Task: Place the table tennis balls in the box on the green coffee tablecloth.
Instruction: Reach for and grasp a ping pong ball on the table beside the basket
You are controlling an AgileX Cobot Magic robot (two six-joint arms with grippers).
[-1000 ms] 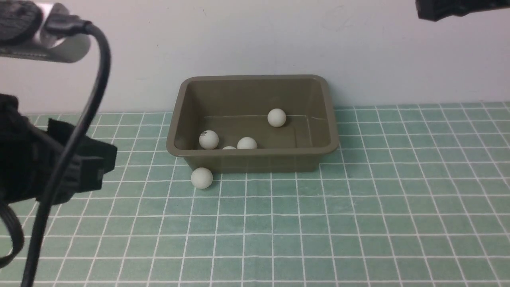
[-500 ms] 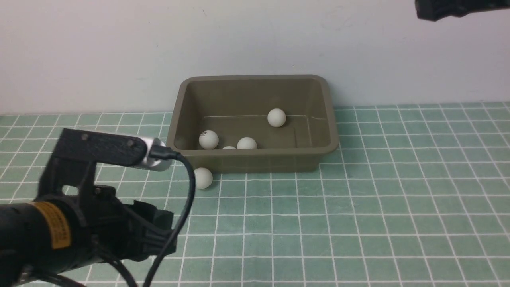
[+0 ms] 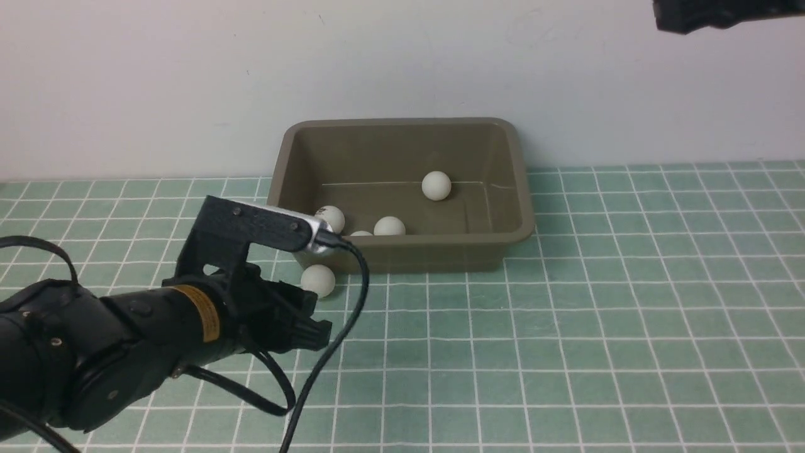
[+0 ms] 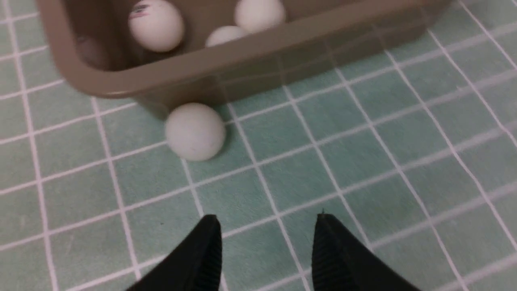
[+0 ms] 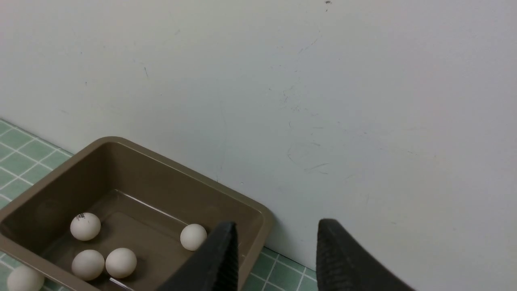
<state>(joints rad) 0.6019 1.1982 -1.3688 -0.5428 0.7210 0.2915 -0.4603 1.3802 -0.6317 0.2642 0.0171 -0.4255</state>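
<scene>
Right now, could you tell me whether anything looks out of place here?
One table tennis ball lies outside the box, on the green tablecloth beside its front wall near the left corner; four other balls sit inside. Nothing looks damaged.

An olive-brown plastic box (image 3: 427,257) with rounded corners, sloping walls and a flared rim stands upright on a flat mint-green tablecloth (image 3: 566,327) gridded with thin white lines. Four small white table tennis balls lie inside it. The lone ball (image 3: 436,185) sits toward the back. The logo ball (image 3: 333,217) is at the front left, and beside it are the third ball (image 3: 390,226) and the fourth ball (image 3: 361,233), the latter nearly hidden behind the front wall. The fifth ball (image 3: 318,280) rests on the cloth outside, just beside the box's front left corner.
</scene>
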